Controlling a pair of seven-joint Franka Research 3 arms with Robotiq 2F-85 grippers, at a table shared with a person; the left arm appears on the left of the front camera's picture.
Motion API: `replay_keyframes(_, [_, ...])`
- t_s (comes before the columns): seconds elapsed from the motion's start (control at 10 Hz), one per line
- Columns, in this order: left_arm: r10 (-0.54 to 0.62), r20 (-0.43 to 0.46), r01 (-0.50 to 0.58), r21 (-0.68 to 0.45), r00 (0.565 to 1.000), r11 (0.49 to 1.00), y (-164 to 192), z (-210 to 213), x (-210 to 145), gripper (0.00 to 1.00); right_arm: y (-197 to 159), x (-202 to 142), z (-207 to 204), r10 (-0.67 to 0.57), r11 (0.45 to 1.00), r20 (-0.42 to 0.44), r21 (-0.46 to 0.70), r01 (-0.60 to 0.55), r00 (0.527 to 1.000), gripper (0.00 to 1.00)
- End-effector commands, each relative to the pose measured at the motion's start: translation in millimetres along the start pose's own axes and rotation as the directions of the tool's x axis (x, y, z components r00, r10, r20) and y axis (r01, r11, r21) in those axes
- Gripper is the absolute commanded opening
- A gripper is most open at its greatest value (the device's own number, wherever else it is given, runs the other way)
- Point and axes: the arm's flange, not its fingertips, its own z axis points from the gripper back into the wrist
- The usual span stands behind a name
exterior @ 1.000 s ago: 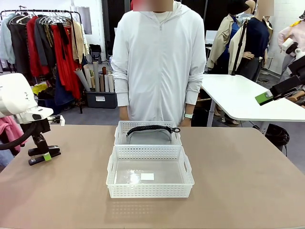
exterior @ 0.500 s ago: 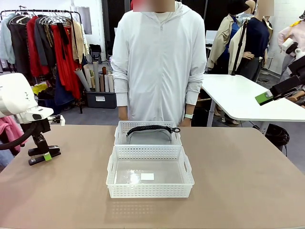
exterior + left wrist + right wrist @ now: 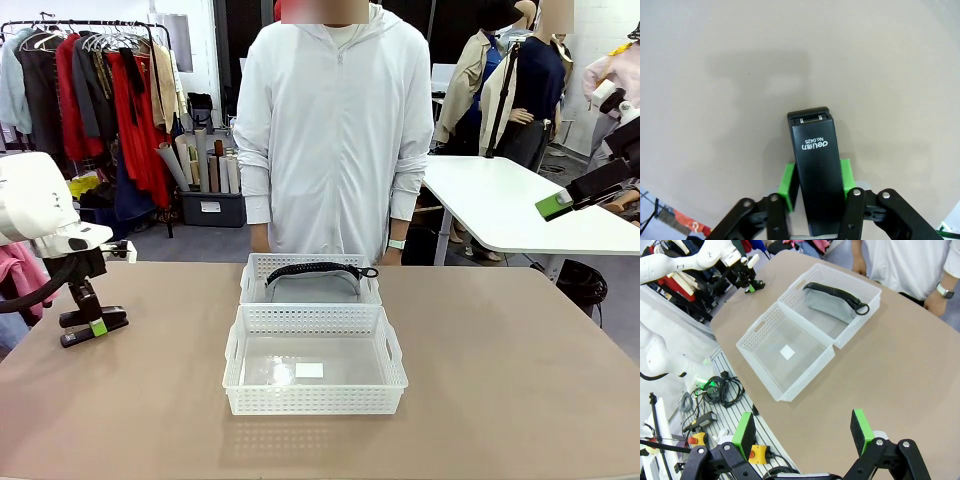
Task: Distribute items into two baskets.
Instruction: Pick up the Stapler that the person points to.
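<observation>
Left gripper (image 3: 816, 184) clamping sides of black oblong desk stapler (image 3: 813, 155); stapler's long axis running 6-to-12 o'clock in left wrist view, nose pointing 12. Right gripper (image 3: 803, 432) hanging, jaws spread wide.

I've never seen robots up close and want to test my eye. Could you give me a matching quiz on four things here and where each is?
Things:
1. stapler
2. pouch
3. near basket
4. right gripper

States:
A. open, high above the table
B. lying in the far basket
C. between the left gripper's green pads
D. holds nothing but a white label

Pairs: 1-C, 2-B, 3-D, 4-A
</observation>
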Motion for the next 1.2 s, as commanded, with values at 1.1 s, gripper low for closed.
replay_keyframes(1.1, [-0.053, -0.007, 0.053, 0.041, 0.999, 0.998, -31.5, 42.5, -5.7, 0.1, -0.3, -0.5, -0.1, 0.0, 1.0, 0.003, -0.004, 0.0, 1.0, 1.0])
